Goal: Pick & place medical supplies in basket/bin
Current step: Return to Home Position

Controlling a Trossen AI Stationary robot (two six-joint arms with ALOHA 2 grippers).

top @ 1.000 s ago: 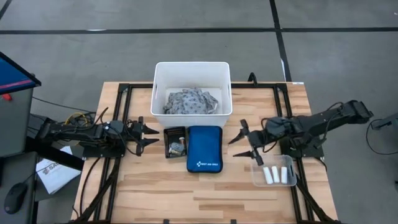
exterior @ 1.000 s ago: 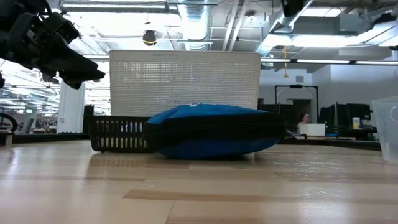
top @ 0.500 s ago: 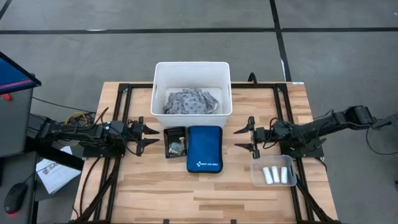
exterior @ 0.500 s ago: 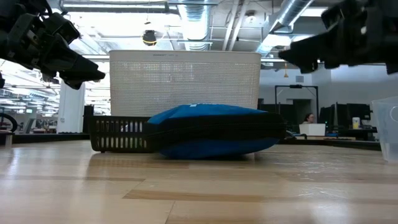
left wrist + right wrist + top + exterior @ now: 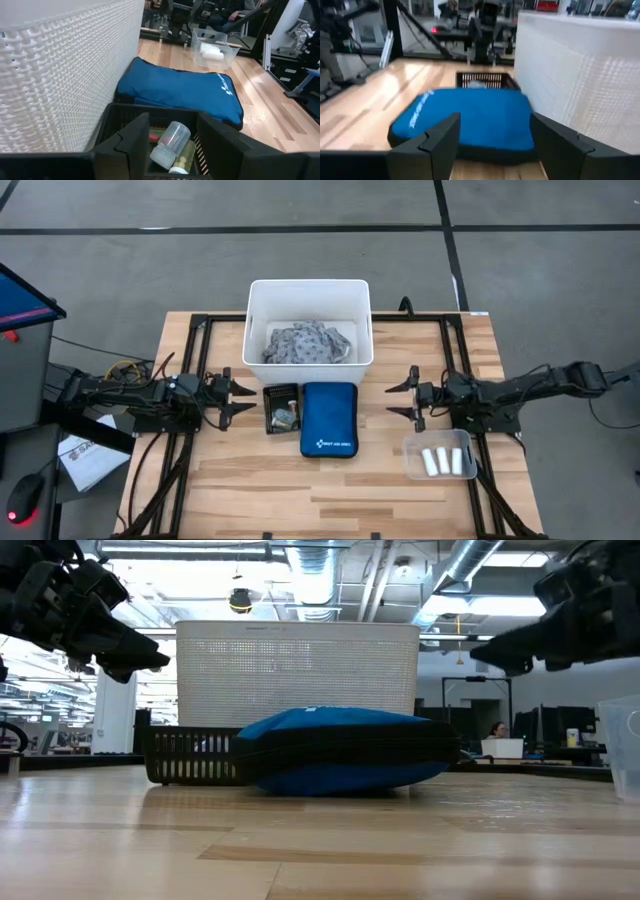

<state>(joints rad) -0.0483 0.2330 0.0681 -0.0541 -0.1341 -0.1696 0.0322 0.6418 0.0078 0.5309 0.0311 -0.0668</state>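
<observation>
Supplies stowed, both arms low at the table's sides.
The white rolls (image 5: 441,461) lay in the clear bin (image 5: 408,444), and the patterned cloth (image 5: 308,344) sat in the white basket (image 5: 252,320). The right gripper (image 5: 402,399) hung just beside the bin, jaws spread and empty, facing the blue pouch (image 5: 329,418). The left gripper (image 5: 243,399) waited opposite, jaws likewise spread. The step looked like homing: the right arm needed only a clean retreat clear of the bin.
</observation>
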